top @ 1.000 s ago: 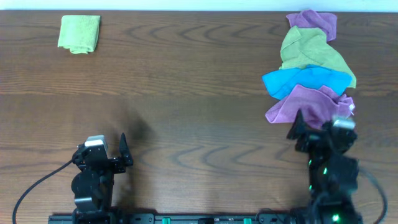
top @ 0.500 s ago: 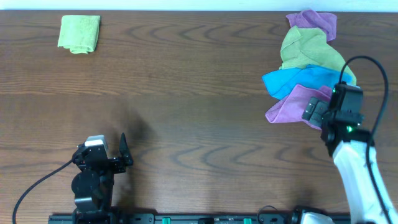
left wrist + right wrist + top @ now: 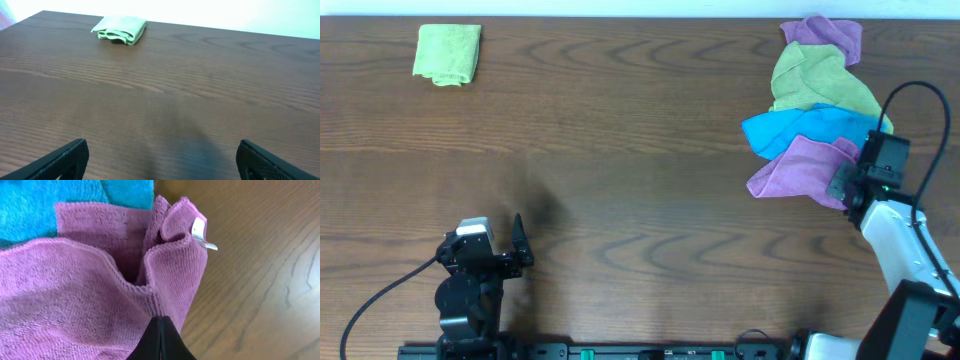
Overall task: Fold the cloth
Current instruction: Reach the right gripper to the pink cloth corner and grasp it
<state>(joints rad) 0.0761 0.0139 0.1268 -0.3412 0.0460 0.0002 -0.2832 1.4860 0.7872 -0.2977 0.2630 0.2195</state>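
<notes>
A pile of crumpled cloths lies at the table's right. Its nearest one is a purple cloth (image 3: 798, 165) (image 3: 75, 290) with a white tag (image 3: 199, 230) at its corner. My right gripper (image 3: 844, 186) (image 3: 160, 322) is shut just above this purple cloth, and the fabric lies loose beneath the closed tips. My left gripper (image 3: 517, 242) (image 3: 160, 152) stands open low over bare wood near the front left, far from the pile, with nothing between its fingers (image 3: 67, 156).
Behind the purple cloth the pile holds a blue cloth (image 3: 810, 128) (image 3: 60, 195), a light green cloth (image 3: 820, 82) and another purple cloth (image 3: 825, 36). A folded green cloth (image 3: 448, 54) (image 3: 120, 29) sits at the far left corner. The table is dark wood (image 3: 620, 150).
My right arm came down toward the purple cloth's right end, and its gripper went from open to shut. The left arm stayed still.
</notes>
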